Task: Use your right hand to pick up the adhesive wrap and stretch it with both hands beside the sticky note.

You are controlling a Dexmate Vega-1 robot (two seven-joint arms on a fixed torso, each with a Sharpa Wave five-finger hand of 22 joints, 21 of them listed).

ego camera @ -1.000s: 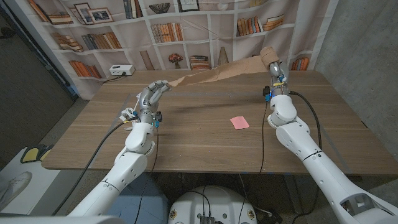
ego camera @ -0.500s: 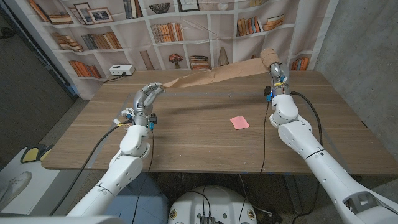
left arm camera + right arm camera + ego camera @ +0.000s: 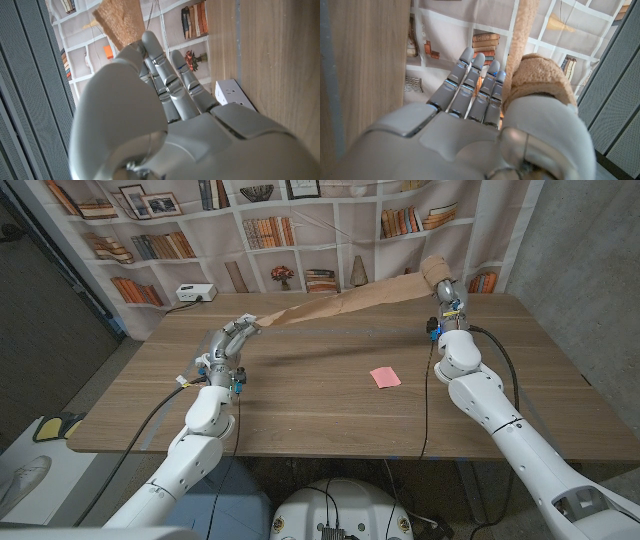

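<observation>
Above the table's far half, adhesive wrap (image 3: 340, 302) spans taut: right hand (image 3: 441, 288) grips the roll, left hand (image 3: 233, 337) pinches its free end, stretching beyond the sticky note (image 3: 385, 377).

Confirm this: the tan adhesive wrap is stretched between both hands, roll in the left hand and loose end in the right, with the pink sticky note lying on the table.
One detail is swapped. The head view shows the roll of adhesive wrap in the right hand and the loose end pinched by the left hand. The rest holds: the wrap is stretched between both hands, and the pink sticky note lies on the table.
</observation>
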